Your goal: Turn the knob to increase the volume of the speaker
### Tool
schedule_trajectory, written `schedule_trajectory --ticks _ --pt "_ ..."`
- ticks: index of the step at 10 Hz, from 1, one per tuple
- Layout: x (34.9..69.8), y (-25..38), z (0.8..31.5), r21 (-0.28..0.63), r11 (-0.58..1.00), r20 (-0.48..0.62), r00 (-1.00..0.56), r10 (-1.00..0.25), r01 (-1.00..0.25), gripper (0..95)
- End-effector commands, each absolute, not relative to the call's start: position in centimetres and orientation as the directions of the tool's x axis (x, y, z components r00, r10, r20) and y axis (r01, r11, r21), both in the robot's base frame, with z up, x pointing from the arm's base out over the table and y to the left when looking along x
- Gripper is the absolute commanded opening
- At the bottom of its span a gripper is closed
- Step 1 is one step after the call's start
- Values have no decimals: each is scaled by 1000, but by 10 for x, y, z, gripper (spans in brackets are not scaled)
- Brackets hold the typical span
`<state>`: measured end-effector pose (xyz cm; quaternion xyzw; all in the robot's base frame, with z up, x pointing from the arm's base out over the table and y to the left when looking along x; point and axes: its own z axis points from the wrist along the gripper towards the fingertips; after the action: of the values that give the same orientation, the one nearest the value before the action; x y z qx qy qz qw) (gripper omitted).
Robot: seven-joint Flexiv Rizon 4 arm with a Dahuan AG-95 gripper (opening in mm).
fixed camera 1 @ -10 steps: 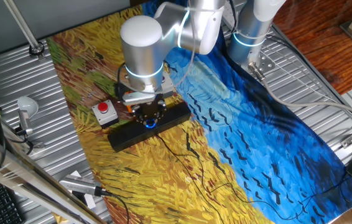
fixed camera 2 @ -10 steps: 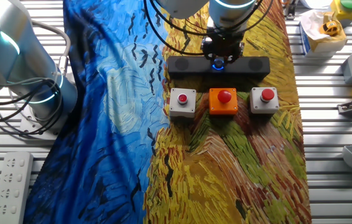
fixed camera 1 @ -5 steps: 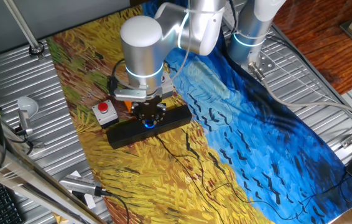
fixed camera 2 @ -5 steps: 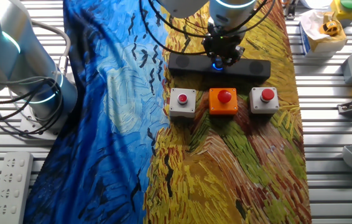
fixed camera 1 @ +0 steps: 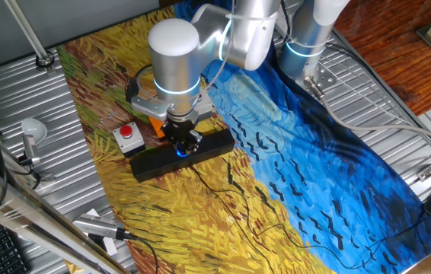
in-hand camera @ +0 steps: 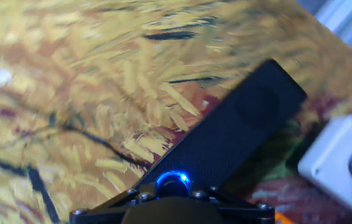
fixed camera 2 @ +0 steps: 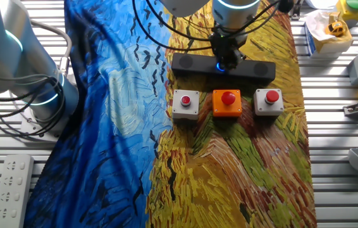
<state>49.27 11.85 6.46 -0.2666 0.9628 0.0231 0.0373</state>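
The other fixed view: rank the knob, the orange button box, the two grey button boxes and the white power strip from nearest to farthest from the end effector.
1. The knob, right under the end effector.
2. The orange button box, just in front of the speaker.
3. The two grey button boxes, left and right: too close to call.
4. The white power strip, far lower-left corner.

speaker point(fixed camera 2: 222, 66): on the cloth point(fixed camera 2: 229, 158), far side
knob point(in-hand camera: 173, 182): midway along the speaker
button boxes point(fixed camera 2: 228, 103): row just near of the speaker
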Motion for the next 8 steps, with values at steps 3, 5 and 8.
schedule_trajectory --ticks 3,5,8 --pt "497 118 60 54 998 -72 -997 37 33 0" --pt "498 118 61 64 994 -67 -993 97 93 0" --pt "499 118 63 50 987 -70 -986 -148 -152 380"
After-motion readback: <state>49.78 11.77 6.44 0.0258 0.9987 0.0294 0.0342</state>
